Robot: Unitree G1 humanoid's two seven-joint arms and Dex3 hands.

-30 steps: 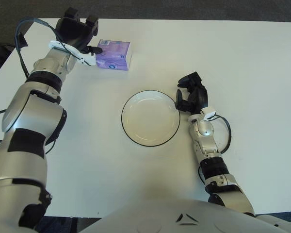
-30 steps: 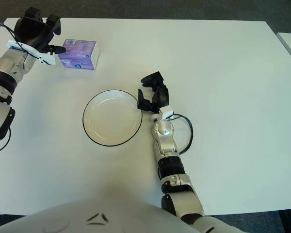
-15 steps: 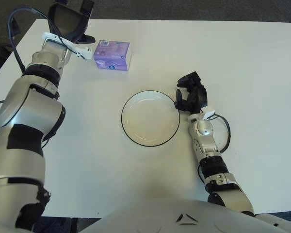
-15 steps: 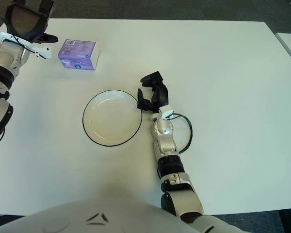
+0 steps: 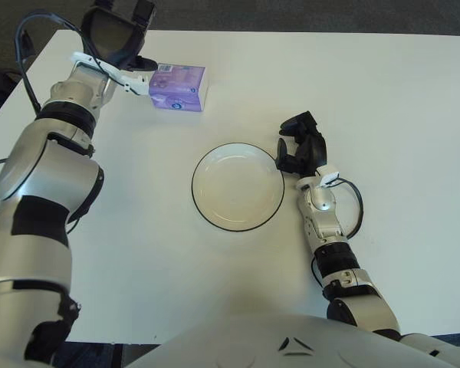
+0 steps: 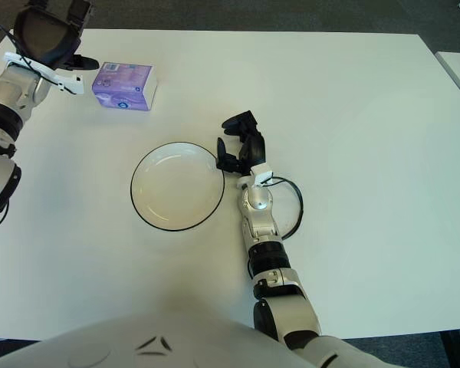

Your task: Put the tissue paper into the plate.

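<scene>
approach step, nothing grasped: left hand (image 5: 115,34) hovers fingers apart just left of the small purple tissue paper pack (image 5: 179,87), well apart from the round white black-rimmed plate (image 5: 237,187); right hand (image 5: 300,151), fingers loosely curled and holding nothing, sits beside the plate's right rim; next move likely calls for closing on the pack.

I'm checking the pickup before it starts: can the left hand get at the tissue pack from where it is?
Probably yes. The left hand is open just left of the tissue pack, with only bare table between them. The right hand shows beside the plate, out of the way.
</scene>
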